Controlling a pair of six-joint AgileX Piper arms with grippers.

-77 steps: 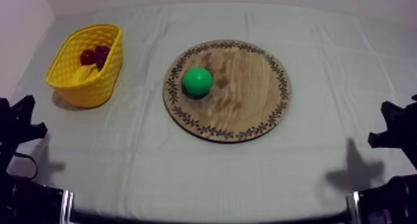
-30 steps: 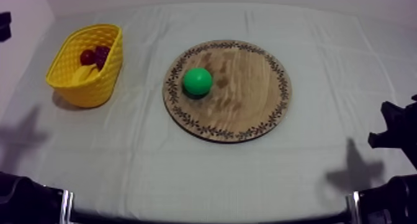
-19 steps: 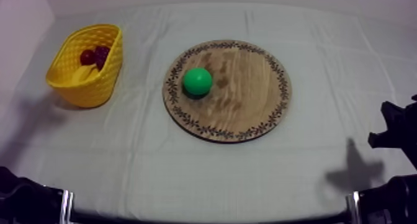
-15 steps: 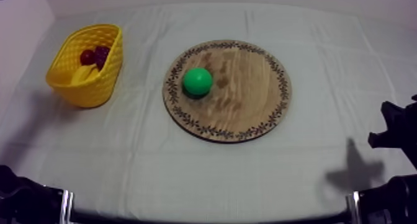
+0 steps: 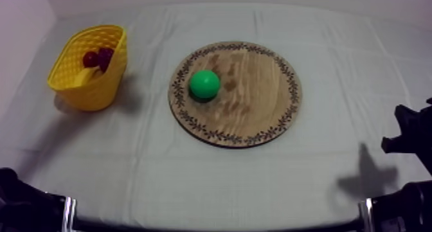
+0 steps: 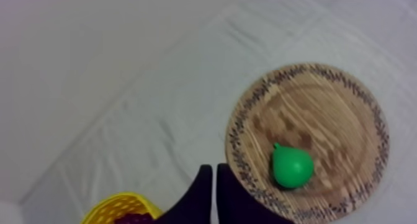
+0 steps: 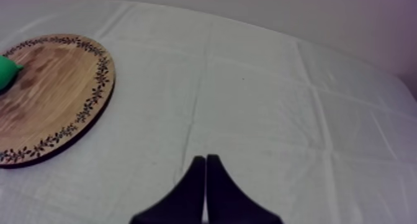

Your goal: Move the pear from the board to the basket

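pear (image 5: 205,84) rests on board (image 5: 257,109), basket (image 5: 91,93) well apart.

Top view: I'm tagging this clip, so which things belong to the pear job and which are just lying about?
For the job: pear; wooden board under it; yellow basket; likely the left gripper, shut, above board and basket.
Lying about: small red fruit, grapes and banana in the basket; right gripper, shut, over the cloth.
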